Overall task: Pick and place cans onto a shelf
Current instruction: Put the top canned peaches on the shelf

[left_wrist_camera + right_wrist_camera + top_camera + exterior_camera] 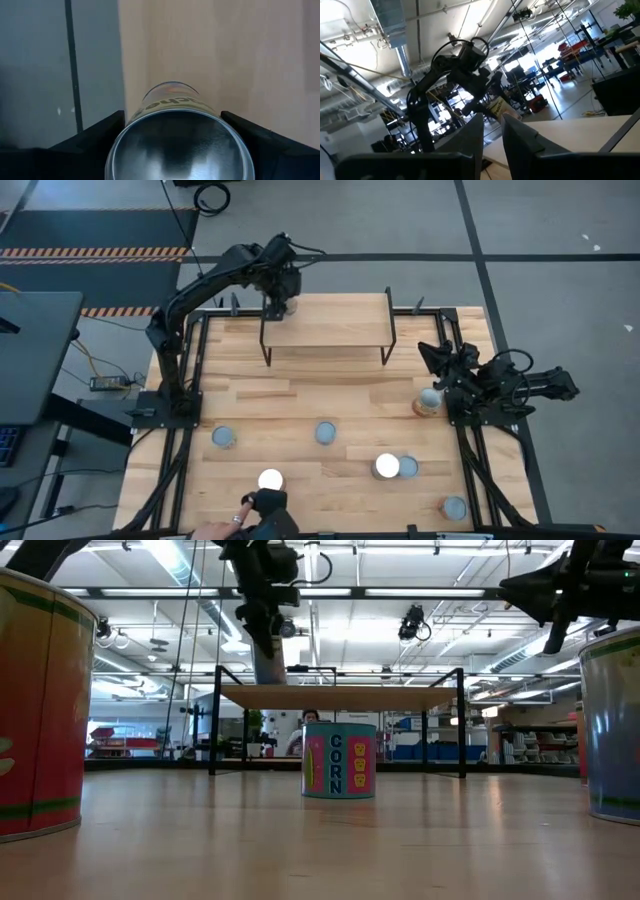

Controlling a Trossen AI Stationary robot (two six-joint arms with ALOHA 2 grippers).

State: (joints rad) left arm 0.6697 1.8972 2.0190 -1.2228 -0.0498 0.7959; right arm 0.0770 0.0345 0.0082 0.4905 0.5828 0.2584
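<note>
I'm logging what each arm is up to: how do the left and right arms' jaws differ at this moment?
The left gripper has its jaws closed around a can at the shelf's back left corner; the right gripper holds nothing, its jaws nearly together. The left one is over the shelf, the right one is at the table's right edge beside another can. Both are dark two-finger grippers.

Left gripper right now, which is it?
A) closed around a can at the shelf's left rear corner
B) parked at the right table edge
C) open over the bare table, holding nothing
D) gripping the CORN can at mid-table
A: the high view puts the left gripper at the shelf's left rear corner, and the left wrist view shows its fingers on either side of a can.
</note>
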